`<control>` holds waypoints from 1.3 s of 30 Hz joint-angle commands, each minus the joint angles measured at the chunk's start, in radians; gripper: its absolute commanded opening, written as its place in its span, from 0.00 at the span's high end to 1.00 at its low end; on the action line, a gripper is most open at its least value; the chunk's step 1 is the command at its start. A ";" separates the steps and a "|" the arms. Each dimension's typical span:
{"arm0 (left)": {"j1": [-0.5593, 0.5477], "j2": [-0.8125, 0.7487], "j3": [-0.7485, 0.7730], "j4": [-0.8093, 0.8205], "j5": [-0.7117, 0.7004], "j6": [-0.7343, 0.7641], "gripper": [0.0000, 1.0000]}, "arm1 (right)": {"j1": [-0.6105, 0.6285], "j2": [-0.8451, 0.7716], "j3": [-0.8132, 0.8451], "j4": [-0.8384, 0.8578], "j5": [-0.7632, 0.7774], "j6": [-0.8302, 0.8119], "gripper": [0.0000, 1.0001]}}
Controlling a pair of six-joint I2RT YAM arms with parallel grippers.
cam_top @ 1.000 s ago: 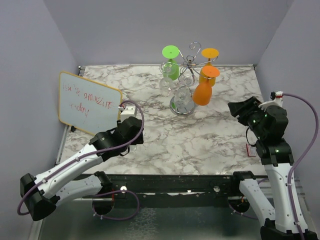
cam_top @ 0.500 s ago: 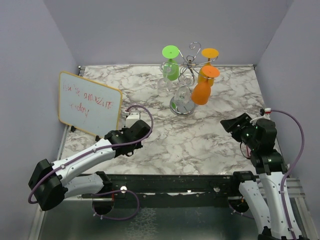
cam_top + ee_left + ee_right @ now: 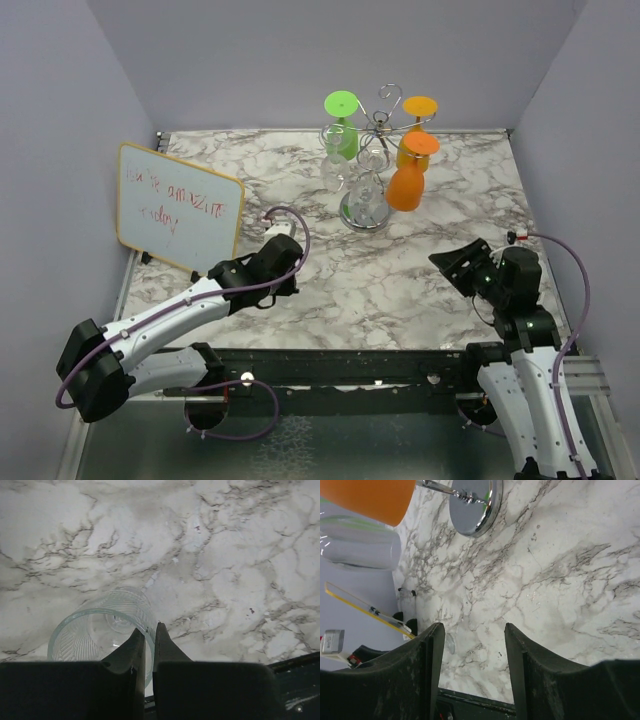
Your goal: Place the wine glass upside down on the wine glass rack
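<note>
Left end effector [image 3: 148, 631]: jaws narrow, apparently pinching the rim wall of the clear wine glass [image 3: 92, 632] low at the near counter [image 3: 225, 555]; whether it is lifted cannot be told. Right end effector [image 3: 472, 670]: wide, empty.

Risks:
- The thin rim pinch could let the glass pivot or slip while it is inverted.
- The rack [image 3: 372, 150], well apart, already carries an orange glass [image 3: 405, 186] and a green glass [image 3: 342, 128], so a collision is unlikely for now.
</note>
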State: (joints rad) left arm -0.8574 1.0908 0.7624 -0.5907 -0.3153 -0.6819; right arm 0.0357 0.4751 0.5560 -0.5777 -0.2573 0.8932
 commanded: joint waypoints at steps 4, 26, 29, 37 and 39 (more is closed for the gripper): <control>-0.015 0.004 0.061 0.251 0.226 0.015 1.00 | -0.002 -0.050 -0.079 0.081 -0.142 0.102 0.44; -0.314 0.129 -0.029 0.917 -0.052 -0.044 1.00 | -0.002 -0.332 -0.121 0.003 -0.247 0.310 0.16; -0.328 0.139 -0.023 0.958 -0.076 -0.056 1.00 | -0.002 -0.351 -0.161 0.052 -0.285 0.375 0.15; -0.339 0.162 0.008 1.020 -0.100 -0.061 1.00 | -0.002 -0.303 -0.186 0.130 -0.328 0.417 0.13; -0.339 0.181 0.031 1.032 -0.093 -0.057 1.00 | -0.002 -0.279 -0.185 0.144 -0.338 0.416 0.13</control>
State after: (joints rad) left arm -1.1870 1.2457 0.7246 0.3119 -0.3813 -0.7307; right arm 0.0357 0.1608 0.3729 -0.4950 -0.5331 1.2869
